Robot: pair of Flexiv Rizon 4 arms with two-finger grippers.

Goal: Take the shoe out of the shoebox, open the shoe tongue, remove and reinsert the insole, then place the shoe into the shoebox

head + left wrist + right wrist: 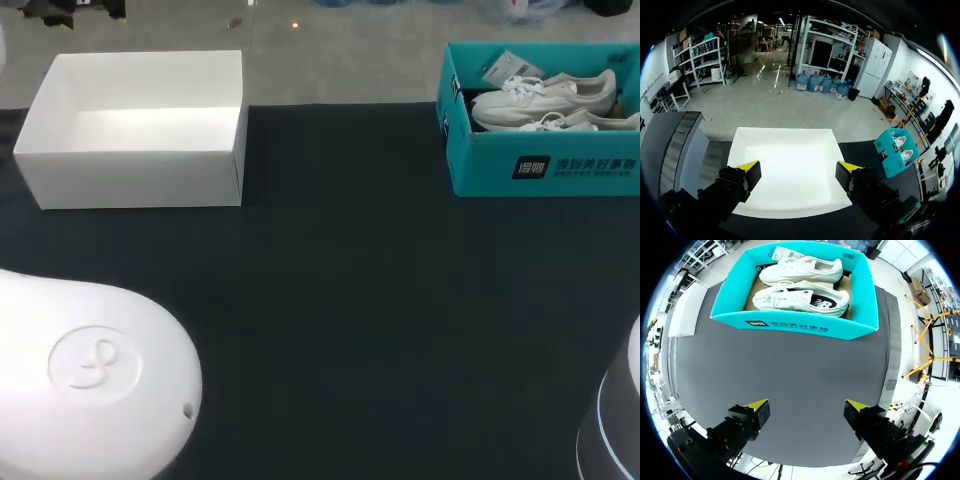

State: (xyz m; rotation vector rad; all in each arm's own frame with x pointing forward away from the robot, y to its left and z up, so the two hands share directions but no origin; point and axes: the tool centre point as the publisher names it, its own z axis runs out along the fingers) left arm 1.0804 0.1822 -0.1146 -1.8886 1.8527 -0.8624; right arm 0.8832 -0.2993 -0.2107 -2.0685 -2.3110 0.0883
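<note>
A teal shoebox [545, 165] stands at the table's far right and holds two white shoes [545, 95] lying on their sides. In the right wrist view the same shoebox [790, 326] lies well ahead of my right gripper [807, 407], the nearer shoe [800, 297] by its front wall. That gripper is open, nothing between its fingers, over bare dark table. My left gripper [797, 170] is open too, hovering above a white box [790, 167]. The teal shoebox [895, 152] shows off to its right. In the head view the arms' white housings show, and my left gripper's fingers at the top left edge.
The white open box [130, 155], empty inside, sits at the far left of the table. The dark table top [340, 300] stretches between the two boxes and toward me. My left arm's housing [90, 385] fills the near left corner, my right arm's [615, 420] the near right.
</note>
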